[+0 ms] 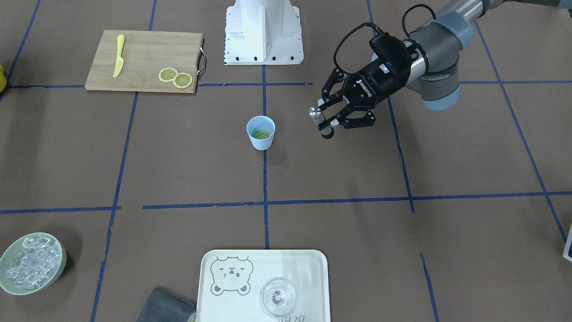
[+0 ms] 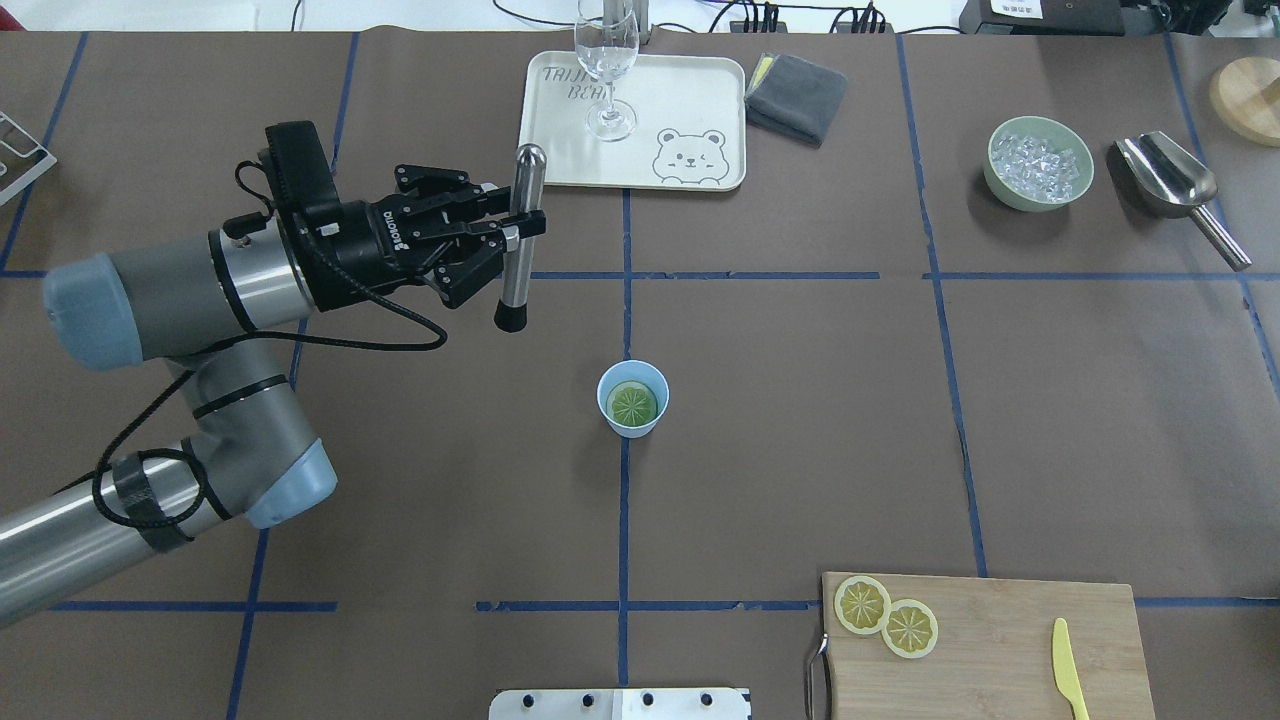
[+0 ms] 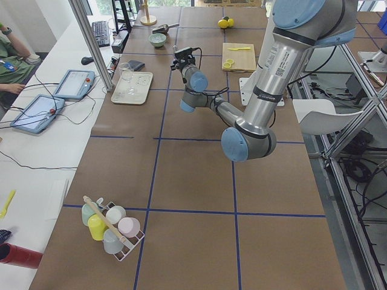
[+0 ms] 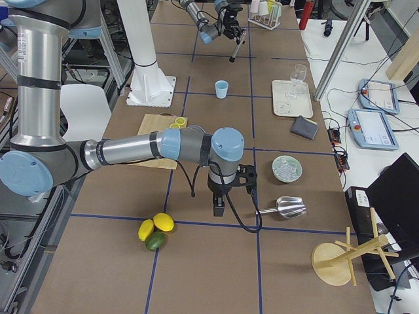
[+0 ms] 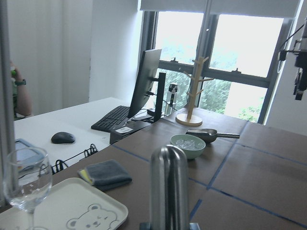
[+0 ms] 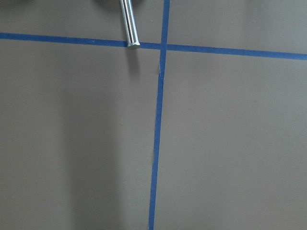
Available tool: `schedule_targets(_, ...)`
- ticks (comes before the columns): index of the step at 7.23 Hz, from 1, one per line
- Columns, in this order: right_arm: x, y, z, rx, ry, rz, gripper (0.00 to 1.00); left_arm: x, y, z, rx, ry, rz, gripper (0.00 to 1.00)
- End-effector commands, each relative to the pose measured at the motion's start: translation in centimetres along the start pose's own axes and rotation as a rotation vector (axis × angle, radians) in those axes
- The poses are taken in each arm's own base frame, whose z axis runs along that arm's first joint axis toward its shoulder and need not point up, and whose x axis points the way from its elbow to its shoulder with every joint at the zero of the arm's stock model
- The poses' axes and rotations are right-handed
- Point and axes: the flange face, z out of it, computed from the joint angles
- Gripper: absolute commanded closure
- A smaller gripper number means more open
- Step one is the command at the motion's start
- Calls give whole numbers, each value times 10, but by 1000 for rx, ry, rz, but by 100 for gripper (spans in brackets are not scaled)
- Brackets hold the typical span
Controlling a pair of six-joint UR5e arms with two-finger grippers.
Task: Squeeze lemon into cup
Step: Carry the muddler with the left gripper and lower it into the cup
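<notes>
The light-blue cup [image 2: 632,412] stands upright at mid-table with one lemon slice [image 2: 633,404] lying flat inside; it also shows in the front view [image 1: 261,139] with the slice [image 1: 262,134]. My left gripper [image 2: 525,232] is shut on a steel muddler [image 2: 521,190] with a black tip, held upright above the table, to the left of and beyond the cup and apart from it. In the front view the gripper [image 1: 322,117] is right of the cup. My right gripper [image 4: 219,206] points down near the scoop; it is open.
Two more lemon slices [image 2: 862,603] and a yellow knife [image 2: 1068,670] lie on the cutting board [image 2: 1000,650]. A tray [image 2: 690,110] with a clear glass [image 2: 607,70], a grey cloth [image 2: 797,95], a bowl of ice [image 2: 1040,163] and a metal scoop [image 2: 1175,185] line the far edge.
</notes>
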Motion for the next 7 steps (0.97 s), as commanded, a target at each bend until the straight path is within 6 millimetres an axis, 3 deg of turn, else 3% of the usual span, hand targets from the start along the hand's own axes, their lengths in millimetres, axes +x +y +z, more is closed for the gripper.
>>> schedule_targets(1, 13, 15, 16, 54, 9, -37, 0, 44, 18, 31, 83, 13, -56, 100)
schedule_targets(2, 25, 14, 28, 56, 7, -30, 0, 51, 17, 48, 92, 19, -62, 100)
schedule_targets(4, 27, 15, 31, 50, 6, -24, 0, 56, 35, 65, 92, -23, -37, 100)
schedule_targets(5, 28, 17, 32, 47, 6, -21, 0, 68, 46, 77, 123, -50, -4, 100)
schedule_targets(7, 30, 19, 33, 46, 6, -20, 0, 82, 64, 82, 129, -65, -21, 100)
